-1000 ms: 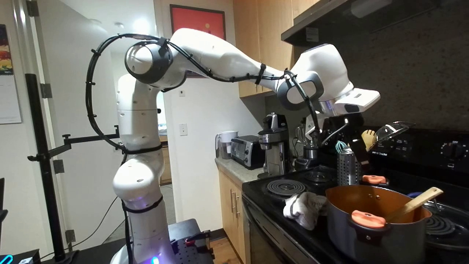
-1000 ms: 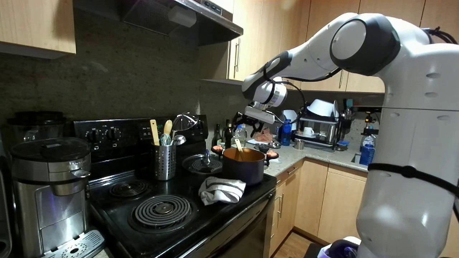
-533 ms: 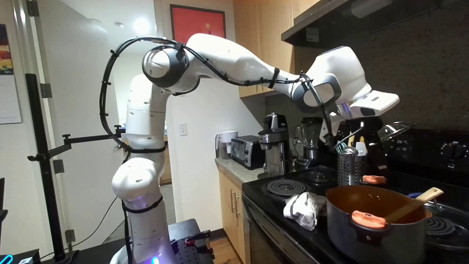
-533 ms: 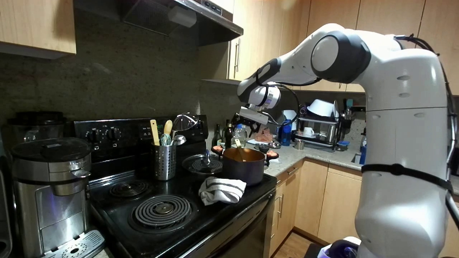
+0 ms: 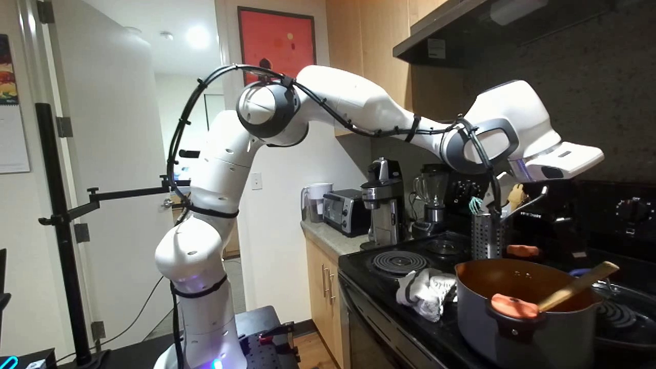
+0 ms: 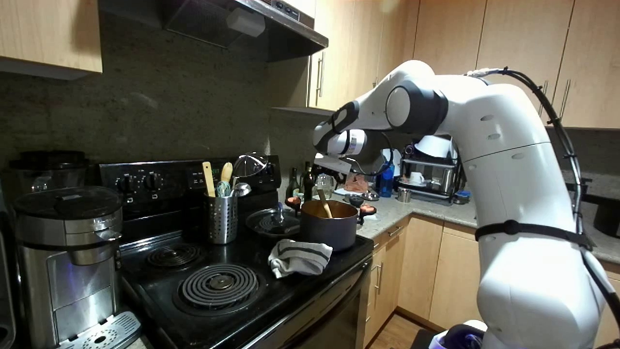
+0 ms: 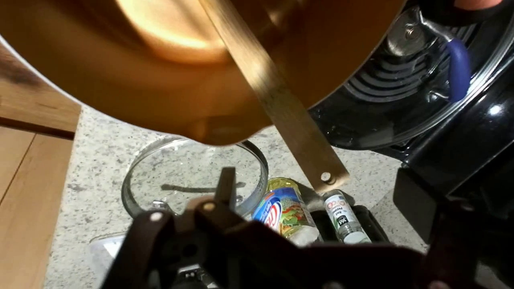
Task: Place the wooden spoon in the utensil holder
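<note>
Currently wooden spoon (image 7: pixel 276 96) leans in the orange-lined pot (image 7: pixel 180 92), handle end (image 7: pixel 322 166) sticking out. Wrist view: that end points between the jaws, spread wide, holding nothing; long axis slants to their closing line, so a slight roll probably helps.

Tan wooden spoon (image 7: pixel 273 92), silver hole-dotted utensil holder (image 6: pixel 224 220), grey pot (image 5: pixel 523 330), black end effector (image 7: pixel 321 195), dark-striped white cloth (image 6: pixel 299 259)

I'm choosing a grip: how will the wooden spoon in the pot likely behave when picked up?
The wooden spoon is probably stiff, as its flat handle runs straight. Slim wood suggests it's light. It may swivel or slide if nudged, since it slants up out of the pot.
</note>
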